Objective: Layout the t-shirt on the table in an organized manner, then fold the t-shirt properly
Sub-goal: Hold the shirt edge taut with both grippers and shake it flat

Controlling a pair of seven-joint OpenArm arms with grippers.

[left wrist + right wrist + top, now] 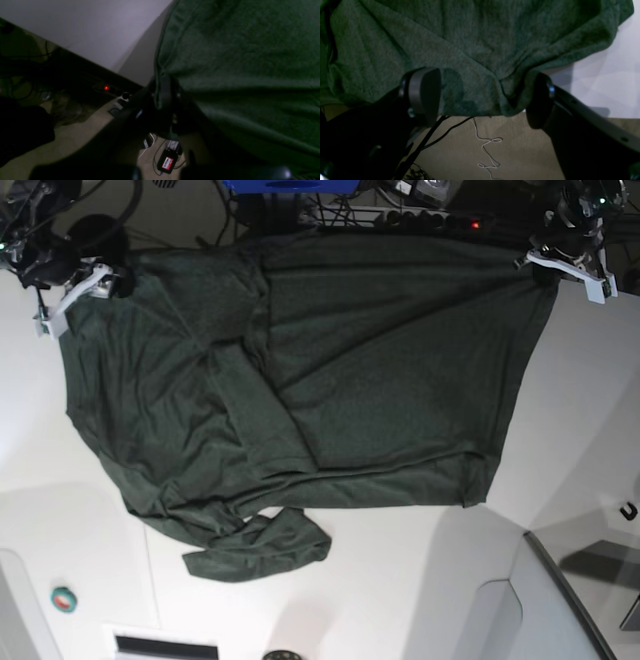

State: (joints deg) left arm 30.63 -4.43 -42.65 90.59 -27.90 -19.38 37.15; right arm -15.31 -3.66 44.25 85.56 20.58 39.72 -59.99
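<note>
Left wrist view: my left fingers are clamped together on a hem corner of the t-shirt, which hangs just past the edge of the white counter; the cloth fans away from the pinch to the right and upward, with floor and cables below. To do this spreading step well, I judge that I should keep this pinch firm and pull the corner outward along the edge, low over the surface, so the hem draws straight without lifting the body of the shirt. Right wrist view: my right fingers stand wide apart, one pad at the left and the other at the right, and a bunched fold of green cloth sags between them at the counter's edge, held by neither as far as I can see. I judge that I should close on a single layer at the true corner, not on the bunch. Base view: the shirt lies spread over the far half of the counter, creased through the middle, with one sleeve crumpled at the near side; each gripper sits at a far corner, the two well apart.
</note>
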